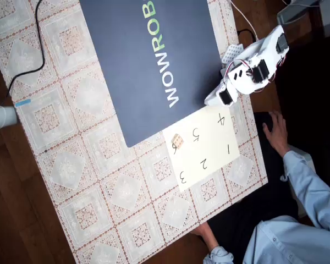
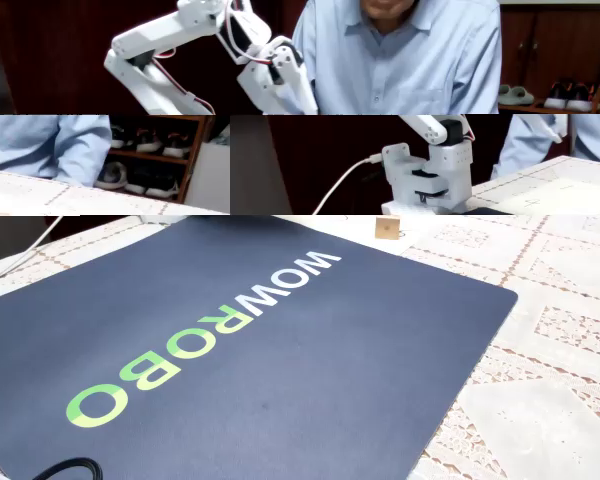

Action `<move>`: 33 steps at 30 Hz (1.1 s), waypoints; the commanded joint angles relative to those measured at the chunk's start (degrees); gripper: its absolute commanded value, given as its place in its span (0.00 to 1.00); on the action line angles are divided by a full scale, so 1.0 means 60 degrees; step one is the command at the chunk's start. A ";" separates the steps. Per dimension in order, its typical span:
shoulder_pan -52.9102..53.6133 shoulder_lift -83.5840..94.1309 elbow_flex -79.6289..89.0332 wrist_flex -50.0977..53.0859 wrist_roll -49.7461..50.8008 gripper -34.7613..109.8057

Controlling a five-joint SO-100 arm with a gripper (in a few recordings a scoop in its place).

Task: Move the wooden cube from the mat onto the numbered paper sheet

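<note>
Tool (image 1: 213, 100) above cream numbered paper sheet (image 1: 209, 157), tan wooden cube (image 1: 177, 141) there

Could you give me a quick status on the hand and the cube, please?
Hand at the sheet's top edge, empty; open or shut unclear. Wooden cube on the numbered paper sheet, near the 6, off the mat. Nothing in the way.

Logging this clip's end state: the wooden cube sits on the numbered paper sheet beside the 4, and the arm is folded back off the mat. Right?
Not quite. In the overhead view the wooden cube lies on the numbered paper sheet beside the 6, not the 4. The arm's gripper is over the mat's corner.
</note>
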State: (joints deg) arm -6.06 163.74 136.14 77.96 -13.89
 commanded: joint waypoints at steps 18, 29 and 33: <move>0.1553 0.3794 0.3794 0.0937 0.0615 0.24; 0.1670 0.3794 0.4321 0.1011 0.0073 0.24; 0.1670 0.3794 0.4336 0.1011 0.0088 0.24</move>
State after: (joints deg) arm 2.72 185.89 159.96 82.97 -12.13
